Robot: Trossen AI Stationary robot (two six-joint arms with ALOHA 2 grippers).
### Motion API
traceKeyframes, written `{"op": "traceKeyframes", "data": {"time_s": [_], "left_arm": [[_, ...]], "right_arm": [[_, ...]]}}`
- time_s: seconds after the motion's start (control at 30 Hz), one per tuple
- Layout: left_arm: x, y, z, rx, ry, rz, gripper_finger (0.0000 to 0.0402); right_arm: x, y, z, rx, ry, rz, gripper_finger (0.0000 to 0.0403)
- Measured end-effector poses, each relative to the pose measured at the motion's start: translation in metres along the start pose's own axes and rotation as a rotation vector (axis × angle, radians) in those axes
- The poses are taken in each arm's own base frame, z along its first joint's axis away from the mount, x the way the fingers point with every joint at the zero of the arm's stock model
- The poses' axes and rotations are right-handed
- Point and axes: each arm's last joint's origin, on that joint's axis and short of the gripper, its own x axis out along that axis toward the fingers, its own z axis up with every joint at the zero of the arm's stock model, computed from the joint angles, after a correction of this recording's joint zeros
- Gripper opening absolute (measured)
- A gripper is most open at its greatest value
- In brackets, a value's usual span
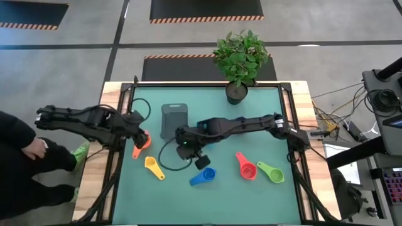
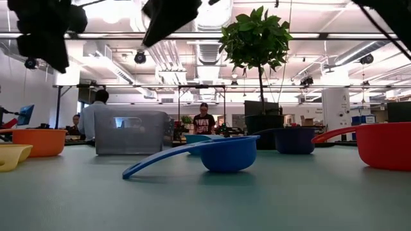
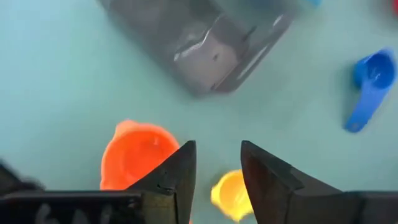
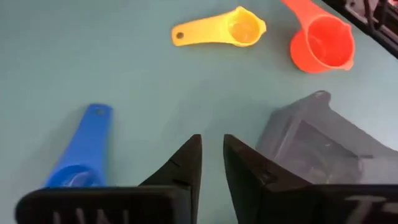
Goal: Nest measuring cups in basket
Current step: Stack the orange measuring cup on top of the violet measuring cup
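The dark grey basket point(image 1: 174, 119) stands on its base on the green mat, open side up. Around it lie the orange cup point(image 1: 139, 147), yellow cup point(image 1: 153, 167), blue cup point(image 1: 203, 177), red cup point(image 1: 246, 167) and green cup point(image 1: 271, 172). A dark cup point(image 2: 294, 140) and a cyan one point(image 2: 194, 138) show in the low view. My left gripper point(image 3: 218, 144) hovers over the orange cup point(image 3: 137, 152), slightly open. My right gripper point(image 4: 212, 138) hangs beside the basket point(image 4: 317, 146) above the blue cup point(image 4: 81, 155), open by a narrow gap.
A black plant pot point(image 1: 237, 93) with a leafy plant stands at the far edge. A dark cable point(image 1: 168, 160) loops over the mat below my right arm. A person point(image 1: 25, 150) sits at the table's left side. Bare mat lies along the near edge.
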Motion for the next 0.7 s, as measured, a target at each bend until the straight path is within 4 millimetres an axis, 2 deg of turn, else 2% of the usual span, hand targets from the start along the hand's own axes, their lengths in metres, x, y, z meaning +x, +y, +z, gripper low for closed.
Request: {"op": "traceKeyframes", "data": {"time_s": [0.23,0.43,0.57,0.7], "left_arm": [[0.004,-0.001,-0.004,-0.063,0.064,0.034,0.0098],[0.009,-0.004,-0.007,-0.083,0.065,0.036,0.0098],[0.024,-0.005,-0.014,-0.113,0.093,0.03,0.011],[0.04,-0.004,-0.022,-0.125,0.132,0.029,0.0143]], "right_arm": [[-0.014,0.017,-0.02,0.052,0.056,0.013,0.0029],[-0.041,0.033,-0.033,0.08,-0.045,-0.047,0.0027],[-0.048,0.045,-0.046,0.094,-0.102,-0.069,0.0027],[-0.065,0.055,-0.057,0.097,-0.17,-0.143,0.0027]]}}
